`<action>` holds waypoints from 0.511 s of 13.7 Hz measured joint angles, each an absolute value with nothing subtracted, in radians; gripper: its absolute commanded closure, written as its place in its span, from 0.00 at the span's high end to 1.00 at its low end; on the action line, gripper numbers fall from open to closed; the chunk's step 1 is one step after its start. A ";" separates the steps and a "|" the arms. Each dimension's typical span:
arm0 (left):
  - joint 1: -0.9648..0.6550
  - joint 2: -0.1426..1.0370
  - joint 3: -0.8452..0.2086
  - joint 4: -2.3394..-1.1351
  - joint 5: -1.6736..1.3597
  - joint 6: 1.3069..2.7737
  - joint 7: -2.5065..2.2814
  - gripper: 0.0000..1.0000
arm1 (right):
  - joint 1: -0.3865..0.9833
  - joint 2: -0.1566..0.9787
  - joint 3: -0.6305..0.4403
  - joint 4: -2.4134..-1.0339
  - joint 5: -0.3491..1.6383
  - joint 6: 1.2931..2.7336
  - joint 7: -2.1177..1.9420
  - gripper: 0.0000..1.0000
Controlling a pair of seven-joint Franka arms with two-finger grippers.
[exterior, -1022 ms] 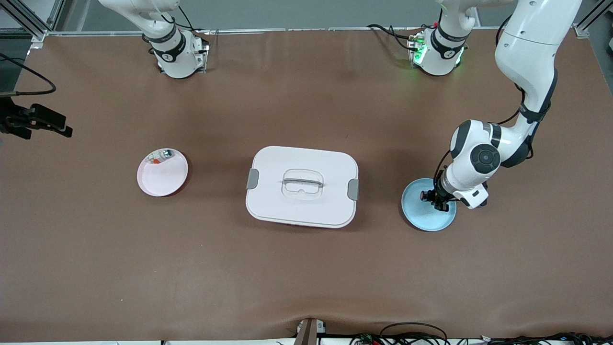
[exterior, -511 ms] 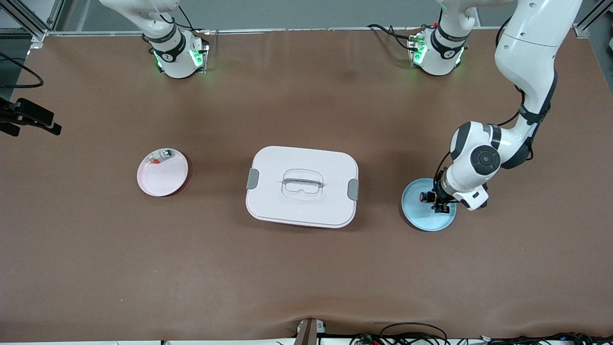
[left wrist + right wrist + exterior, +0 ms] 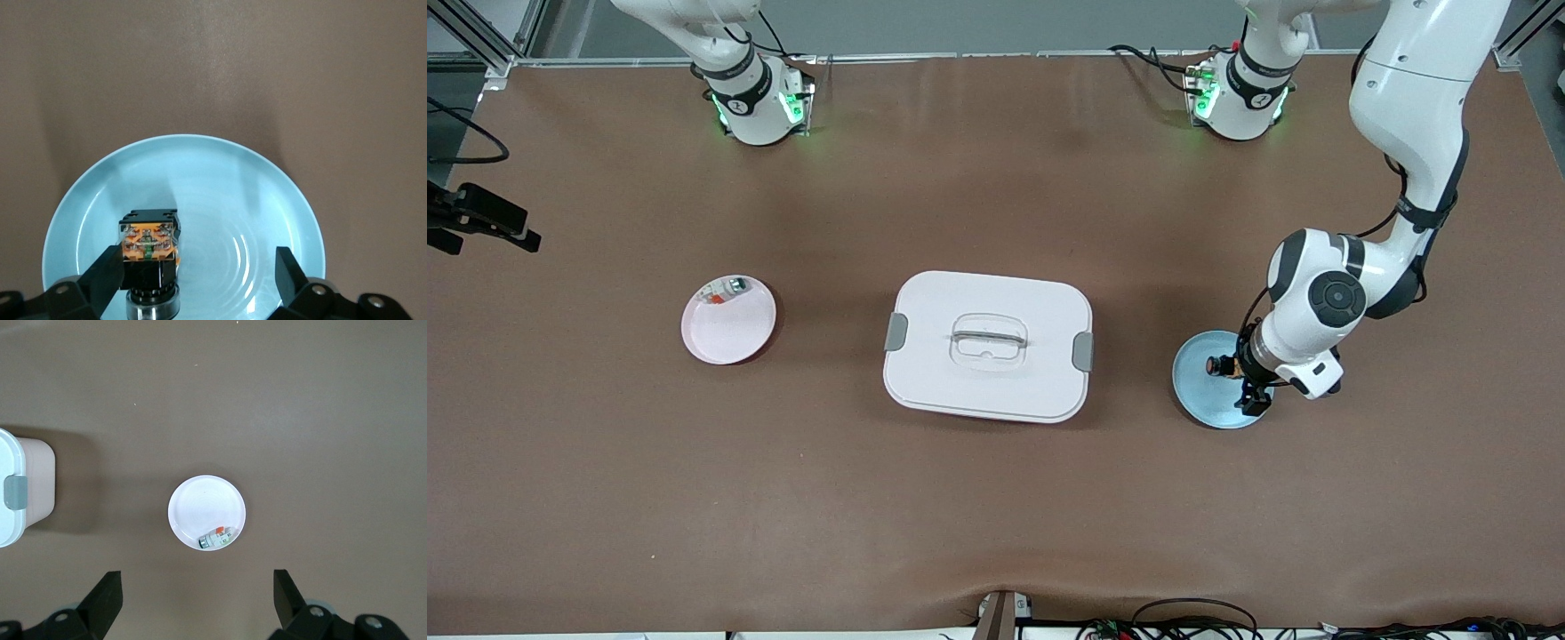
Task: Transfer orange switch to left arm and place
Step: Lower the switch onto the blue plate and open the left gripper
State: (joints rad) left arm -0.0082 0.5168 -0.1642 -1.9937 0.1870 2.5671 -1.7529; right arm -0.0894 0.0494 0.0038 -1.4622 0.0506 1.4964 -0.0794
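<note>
The orange switch (image 3: 1216, 365) lies on a blue plate (image 3: 1209, 404) at the left arm's end of the table. In the left wrist view the switch (image 3: 150, 253) is black with an orange top and a metal ring. My left gripper (image 3: 1241, 384) is low over the plate, open wide (image 3: 195, 277), with the switch between the jaws, close against one finger (image 3: 100, 277). My right gripper (image 3: 193, 607) is open and empty, high above the table near the pink plate (image 3: 206, 512). The white box (image 3: 987, 345) stands between the two plates.
The pink plate (image 3: 729, 318) at the right arm's end holds a small white-and-grey-green piece (image 3: 727, 288) with a red bit. A dark part with a cable (image 3: 480, 220) shows at the view's edge. Brown table (image 3: 996, 498) all round.
The left gripper has shifted a little across the blue plate toward the front camera; the switch has stayed on the plate. The dark part at the view's edge moved outward.
</note>
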 measured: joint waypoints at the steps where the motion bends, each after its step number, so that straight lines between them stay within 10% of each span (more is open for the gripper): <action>1: -0.008 0.517 -0.164 -1.993 0.187 2.567 -1.753 1.00 | -0.089 0.049 0.004 -1.462 0.051 1.497 -0.079 1.00; 7: -0.004 0.517 -0.163 -1.990 0.187 2.556 -1.736 1.00 | -0.089 0.045 0.004 -1.462 0.050 1.503 -0.080 1.00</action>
State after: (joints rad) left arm -0.0045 0.5170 -0.1632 -1.9902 0.1870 2.5565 -1.7356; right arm -0.0894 0.0454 0.0039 -1.4624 0.0500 1.5029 -0.0799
